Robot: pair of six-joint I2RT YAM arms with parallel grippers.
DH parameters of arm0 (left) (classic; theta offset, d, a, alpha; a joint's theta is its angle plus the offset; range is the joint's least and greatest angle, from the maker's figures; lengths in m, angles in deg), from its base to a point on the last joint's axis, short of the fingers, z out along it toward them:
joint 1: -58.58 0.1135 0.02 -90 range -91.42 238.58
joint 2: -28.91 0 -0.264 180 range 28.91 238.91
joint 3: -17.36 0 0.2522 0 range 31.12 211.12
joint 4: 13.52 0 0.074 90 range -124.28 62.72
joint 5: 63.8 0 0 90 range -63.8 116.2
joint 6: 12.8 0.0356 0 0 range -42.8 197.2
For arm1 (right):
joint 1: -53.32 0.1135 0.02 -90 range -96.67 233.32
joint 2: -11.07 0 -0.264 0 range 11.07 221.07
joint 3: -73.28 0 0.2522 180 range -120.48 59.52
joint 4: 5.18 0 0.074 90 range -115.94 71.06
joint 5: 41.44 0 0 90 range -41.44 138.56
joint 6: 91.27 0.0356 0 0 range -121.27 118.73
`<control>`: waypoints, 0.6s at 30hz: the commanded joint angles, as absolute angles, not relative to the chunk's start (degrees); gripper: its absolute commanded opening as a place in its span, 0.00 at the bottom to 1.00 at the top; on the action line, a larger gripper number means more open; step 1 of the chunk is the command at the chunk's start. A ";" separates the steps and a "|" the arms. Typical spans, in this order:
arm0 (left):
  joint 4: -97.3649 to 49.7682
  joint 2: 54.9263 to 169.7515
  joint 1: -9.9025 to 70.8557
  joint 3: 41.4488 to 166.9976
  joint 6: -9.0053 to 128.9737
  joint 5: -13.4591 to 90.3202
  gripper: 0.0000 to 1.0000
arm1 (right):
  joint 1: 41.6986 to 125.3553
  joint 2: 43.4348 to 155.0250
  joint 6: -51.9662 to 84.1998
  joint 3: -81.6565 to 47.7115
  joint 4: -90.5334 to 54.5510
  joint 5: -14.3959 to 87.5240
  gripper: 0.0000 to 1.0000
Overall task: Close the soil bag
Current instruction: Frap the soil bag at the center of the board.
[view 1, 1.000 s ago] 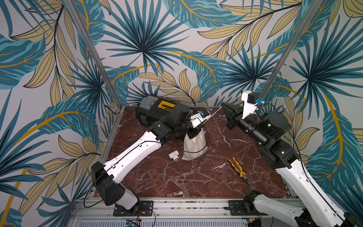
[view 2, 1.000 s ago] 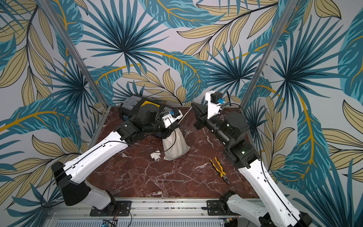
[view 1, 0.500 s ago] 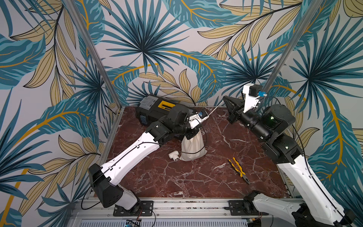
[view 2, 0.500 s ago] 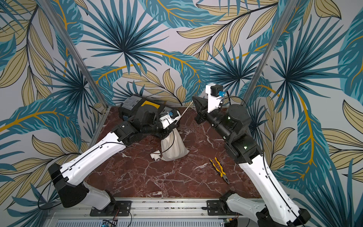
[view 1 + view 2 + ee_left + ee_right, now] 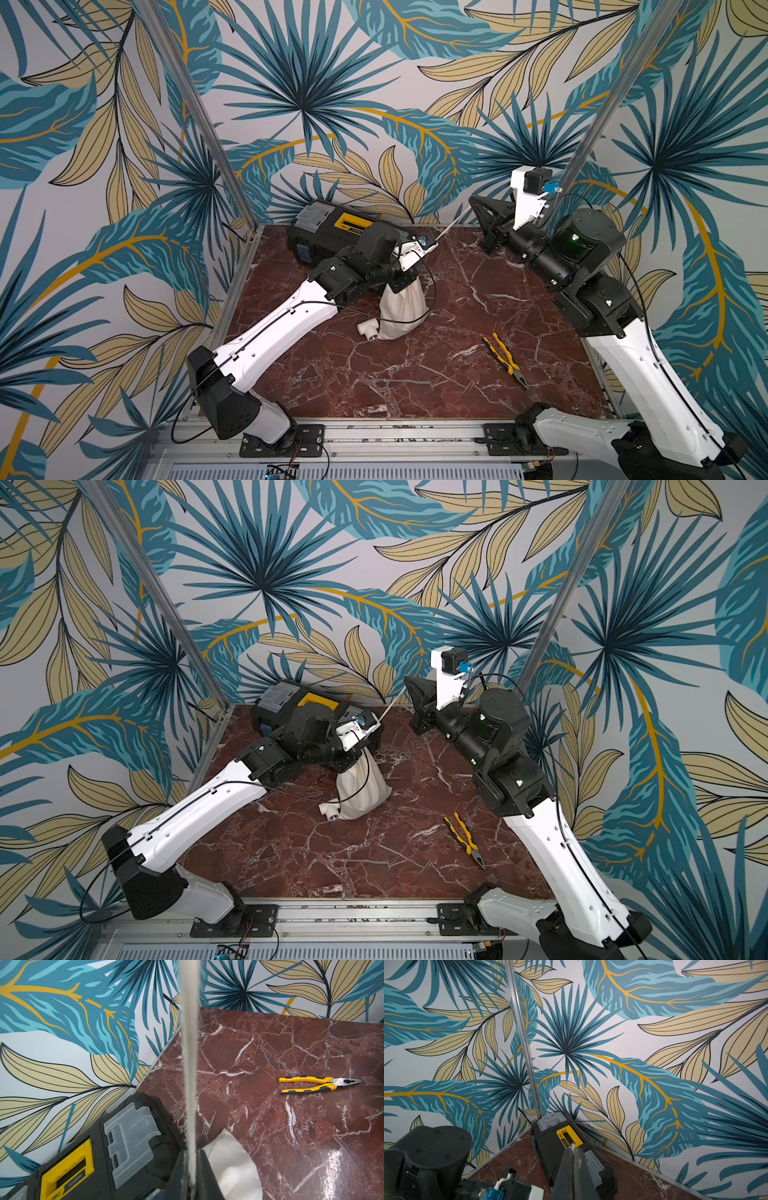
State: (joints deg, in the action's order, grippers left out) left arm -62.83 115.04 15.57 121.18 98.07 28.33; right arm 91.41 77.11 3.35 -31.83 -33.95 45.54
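While the red marble table [image 5: 415, 374] carries a black and yellow toolbox [image 5: 332, 232] at its far edge, the soil bag [image 5: 401, 311] stands upright just in front of it. The left gripper [image 5: 401, 282] is clamped on the bag's cord. The right gripper [image 5: 473, 201], jaws together, pinches the cord [image 5: 453, 222], which is stretched tight between both. Yellow pliers [image 5: 505, 359] lie well apart from the bag, and a white pipe tee [image 5: 368, 330] sits just beside its base.
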 commanded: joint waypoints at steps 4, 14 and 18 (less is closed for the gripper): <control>-78.15 116.28 16.67 116.62 99.26 21.15 0.13 | 90.85 74.18 1.91 -38.55 -17.49 49.69 0.00; -78.04 116.06 17.08 114.89 98.79 22.99 0.00 | 90.75 72.54 -0.04 -32.89 -18.64 56.07 0.00; -77.19 114.69 17.27 115.01 98.56 24.56 0.00 | 90.81 71.38 -1.10 -27.98 -18.28 59.89 0.00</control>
State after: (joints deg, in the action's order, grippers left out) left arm -62.77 114.08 15.57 118.34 98.83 27.33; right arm 91.59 76.30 0.60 -28.40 -34.60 51.37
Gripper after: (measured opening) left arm 0.083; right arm 0.048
